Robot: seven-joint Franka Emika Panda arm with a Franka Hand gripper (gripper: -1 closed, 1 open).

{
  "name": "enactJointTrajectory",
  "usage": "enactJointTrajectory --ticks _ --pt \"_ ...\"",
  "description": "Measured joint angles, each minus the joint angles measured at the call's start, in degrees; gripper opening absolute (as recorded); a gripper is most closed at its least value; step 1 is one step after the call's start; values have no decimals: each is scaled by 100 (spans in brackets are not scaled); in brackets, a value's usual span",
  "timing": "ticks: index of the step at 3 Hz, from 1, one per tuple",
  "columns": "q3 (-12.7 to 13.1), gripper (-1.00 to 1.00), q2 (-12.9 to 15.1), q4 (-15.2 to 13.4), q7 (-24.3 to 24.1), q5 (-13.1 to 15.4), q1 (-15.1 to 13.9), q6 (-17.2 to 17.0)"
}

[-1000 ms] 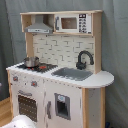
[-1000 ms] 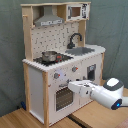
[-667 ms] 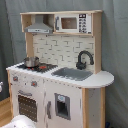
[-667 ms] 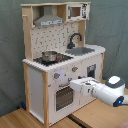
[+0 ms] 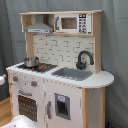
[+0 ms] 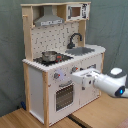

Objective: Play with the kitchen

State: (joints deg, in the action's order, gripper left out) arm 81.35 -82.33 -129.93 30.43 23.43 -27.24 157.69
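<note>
The large white and light-wood toy kitchen [image 6: 62, 60] stands upright on the wooden floor [image 6: 95, 112] against a grey curtain backdrop [image 5: 116, 40], filling the middle of both exterior views. Its front panel carries the knobs and the oven door [image 6: 64, 95], so the white robot arm [image 6: 107, 82] reaches in level with that row; in the second exterior view its blocky white gripper [image 6: 79, 79] is still out in front of the panel just above the oven door, by the look of it to work a knob or the door handle. The jaws are open and have hold of nothing. A small silver pot [image 5: 31, 61] rests on the black stovetop [image 5: 37, 66], beside the grey sink [image 5: 74, 73] with its black curved faucet [image 5: 84, 58]. Above, the grey hood [image 5: 40, 26] and 1 small white microwave [image 5: 74, 22] sit out of the arm's way.
</note>
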Motion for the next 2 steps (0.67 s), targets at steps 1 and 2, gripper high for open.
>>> enactJointTrajectory --ticks 1,2 --pt "-302 100 117 -132 545 -2 -15 205" --pt "-595 100 273 -241 1067 -1 -44 408"
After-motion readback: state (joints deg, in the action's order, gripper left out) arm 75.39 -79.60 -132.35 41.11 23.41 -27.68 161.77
